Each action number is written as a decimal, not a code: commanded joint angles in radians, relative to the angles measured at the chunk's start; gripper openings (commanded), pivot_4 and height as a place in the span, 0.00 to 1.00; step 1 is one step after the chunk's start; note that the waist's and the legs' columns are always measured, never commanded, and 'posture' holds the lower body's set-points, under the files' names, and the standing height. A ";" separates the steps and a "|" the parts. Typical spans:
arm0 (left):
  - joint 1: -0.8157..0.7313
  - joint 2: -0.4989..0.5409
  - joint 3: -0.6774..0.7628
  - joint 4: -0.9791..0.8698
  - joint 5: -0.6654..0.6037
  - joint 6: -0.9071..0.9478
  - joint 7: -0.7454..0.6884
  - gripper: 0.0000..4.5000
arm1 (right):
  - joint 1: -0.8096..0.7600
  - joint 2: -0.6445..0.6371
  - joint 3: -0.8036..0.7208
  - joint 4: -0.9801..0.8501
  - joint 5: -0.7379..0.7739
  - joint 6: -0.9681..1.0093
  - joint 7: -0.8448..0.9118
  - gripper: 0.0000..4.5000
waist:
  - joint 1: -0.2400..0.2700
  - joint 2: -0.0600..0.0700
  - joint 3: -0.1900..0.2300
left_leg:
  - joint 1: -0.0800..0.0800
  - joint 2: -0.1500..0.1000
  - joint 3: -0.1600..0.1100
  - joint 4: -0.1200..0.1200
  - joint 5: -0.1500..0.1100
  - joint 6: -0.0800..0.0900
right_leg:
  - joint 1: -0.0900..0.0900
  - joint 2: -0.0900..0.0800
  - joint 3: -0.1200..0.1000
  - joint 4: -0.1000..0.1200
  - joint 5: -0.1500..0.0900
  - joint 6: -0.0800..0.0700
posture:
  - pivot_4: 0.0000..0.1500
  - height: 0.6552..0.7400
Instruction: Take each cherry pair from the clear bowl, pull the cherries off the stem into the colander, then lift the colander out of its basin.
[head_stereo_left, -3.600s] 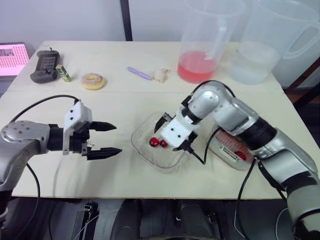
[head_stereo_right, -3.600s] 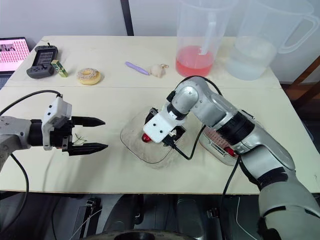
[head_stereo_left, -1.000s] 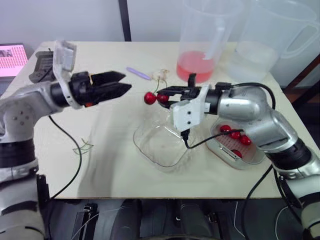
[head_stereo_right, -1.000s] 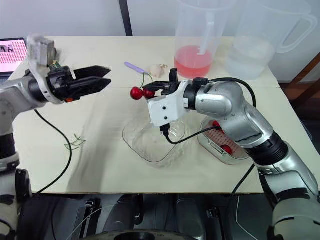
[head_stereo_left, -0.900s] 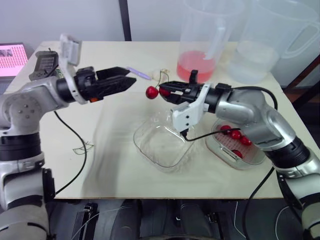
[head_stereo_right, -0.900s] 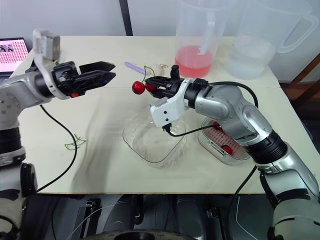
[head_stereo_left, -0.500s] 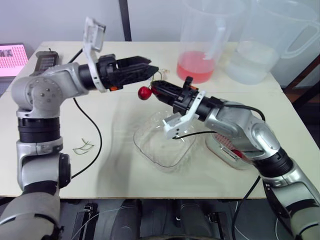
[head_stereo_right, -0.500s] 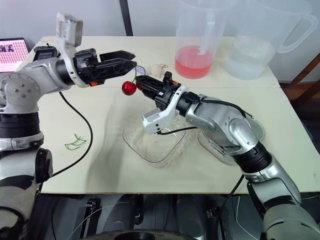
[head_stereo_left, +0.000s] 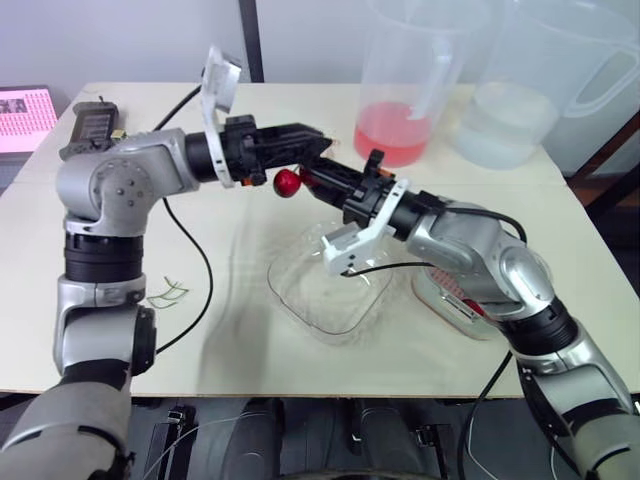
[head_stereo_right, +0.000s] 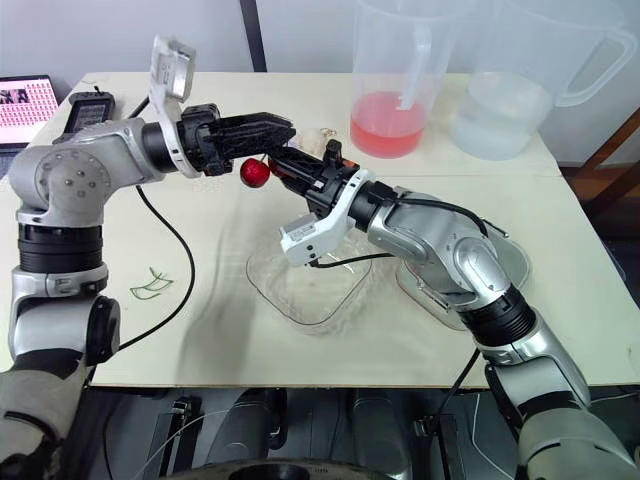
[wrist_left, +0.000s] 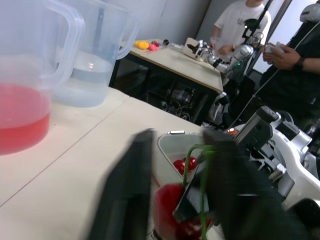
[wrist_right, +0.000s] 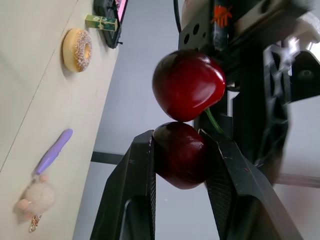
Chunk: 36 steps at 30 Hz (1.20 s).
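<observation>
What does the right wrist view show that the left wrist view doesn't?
Right wrist view: the doughnut, purple pen and plush charm on the table, and the right gripper clamped on one cherry. Left wrist view: the pink jug, water jug, colander holding cherries, and people behind. Shared: the cherry pair on its green stem.

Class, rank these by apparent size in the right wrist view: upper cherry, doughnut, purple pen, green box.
1. Upper cherry, inflated by nearness to the camera.
2. Doughnut.
3. Purple pen and green box look about alike; not ranked.
</observation>
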 joint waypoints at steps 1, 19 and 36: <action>-0.029 -0.001 0.036 -0.027 -0.007 -0.021 0.002 0.01 | -0.010 0.007 -0.040 -0.026 0.014 -0.004 0.004 0.19 | 0.000 0.000 0.000 | 0.000 0.000 0.000 0.000 0.000 0.000 | 0.000 0.000 0.000 0.000 0.000 0.000 | 1.00 0.98; -0.026 -0.026 0.071 0.015 -0.012 -0.028 0.011 0.00 | 0.195 0.081 -0.263 -0.197 0.634 0.364 0.281 0.99 | 0.005 0.000 0.000 | 0.003 0.000 -0.002 0.000 0.000 0.000 | 0.005 0.000 -0.001 -0.001 0.000 0.000 | 1.00 0.98; 0.007 -0.031 0.063 -0.136 -0.144 0.105 -0.036 0.00 | 0.029 0.332 -0.623 -0.271 1.696 1.467 0.086 0.99 | 0.000 0.000 0.000 | 0.010 0.000 -0.001 -0.003 0.000 0.000 | 0.009 0.000 -0.001 0.000 0.000 0.000 | 1.00 0.98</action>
